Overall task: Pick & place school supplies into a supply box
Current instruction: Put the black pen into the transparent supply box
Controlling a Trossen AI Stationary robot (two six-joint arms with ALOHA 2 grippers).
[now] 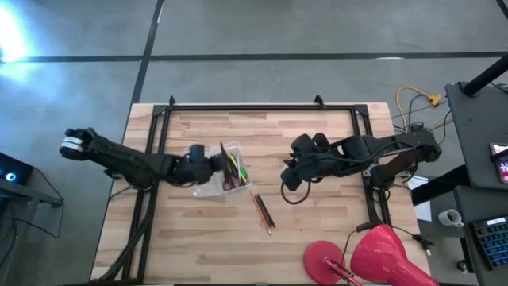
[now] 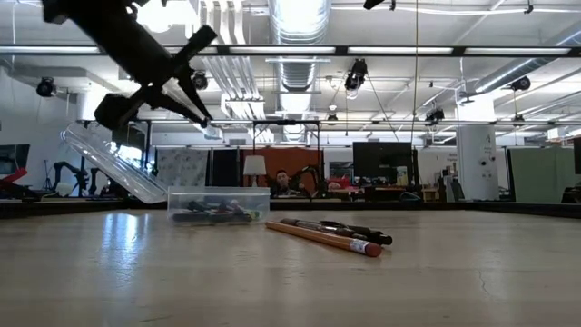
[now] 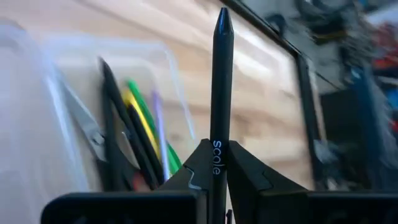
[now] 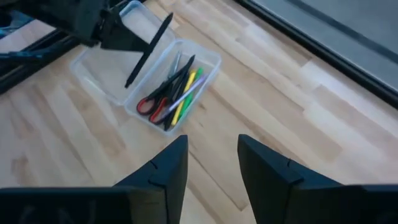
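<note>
Status: left pincer point(image 4: 121, 38) clenched on black pen point(image 4: 148, 51), above supply box point(image 4: 205, 62) | right pincer point(image 4: 211, 165) released, over tabletop point(image 1: 317, 238) | Risk: tilted release could land pen outside box.

Left wrist view: supply box point(image 3: 155, 81) blurred, contents smeared; black pencil point(image 3: 220, 99) lower end hidden btwn fingers. High view: red round object point(image 1: 381, 258) cut off at bottom edge.

Clear rectangular plastic supply box point(image 4: 205, 65), lid open, holds red-handled scissors point(image 4: 152, 101), yellow and green pens point(image 4: 186, 93) (black too); 2 pencils point(image 1: 263, 211) on table beside it.
</note>
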